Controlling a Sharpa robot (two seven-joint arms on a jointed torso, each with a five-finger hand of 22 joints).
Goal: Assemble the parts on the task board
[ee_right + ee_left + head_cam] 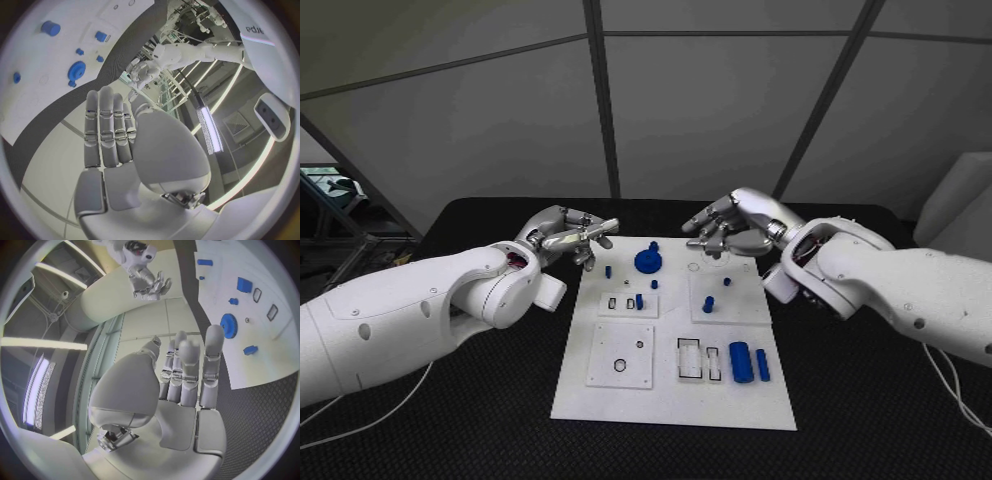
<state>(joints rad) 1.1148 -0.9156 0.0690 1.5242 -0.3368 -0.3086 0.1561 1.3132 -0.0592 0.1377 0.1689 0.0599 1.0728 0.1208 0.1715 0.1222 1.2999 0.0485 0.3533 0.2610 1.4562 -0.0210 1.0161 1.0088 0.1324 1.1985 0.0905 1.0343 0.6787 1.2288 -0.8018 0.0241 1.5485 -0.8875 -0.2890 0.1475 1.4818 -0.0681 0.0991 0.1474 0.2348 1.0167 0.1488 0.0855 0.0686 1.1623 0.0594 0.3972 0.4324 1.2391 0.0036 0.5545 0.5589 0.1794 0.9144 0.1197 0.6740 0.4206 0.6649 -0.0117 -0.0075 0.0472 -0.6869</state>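
Table: black [877, 400], matt, running left to right under both arms.
Room: pale grey wall panels [704, 120] split by dark seams stand behind the far edge of the table.
Board: white plate [678, 400] in the middle of the table, its long axis running near to far; the far end lies between the two hands.
Gear: round blue toothed part [648, 261] at the far middle of the board, lying flat.
Pegs: small blue pegs [708, 303] stand upright on the right inset plate, mid-board; another [607, 269] stands just left of the gear.
Cylinders: two blue cylinders [741, 362] lie side by side near the right edge of the board on its near half, long axes near to far, just right of the rectangular slots [689, 359].
Left plates: one square and one oblong inset on the left half, one nearer than the other.
Left hand: [571, 238] raised over the far left corner of the board, holding nothing; in its wrist view the fingers [187, 371] lie straight and close together.
Right hand: [728, 228] raised over the far right corner, holding nothing; fingers [109, 127] straight, side by side.
Hands apart: the two face each other across the gear, not touching it.
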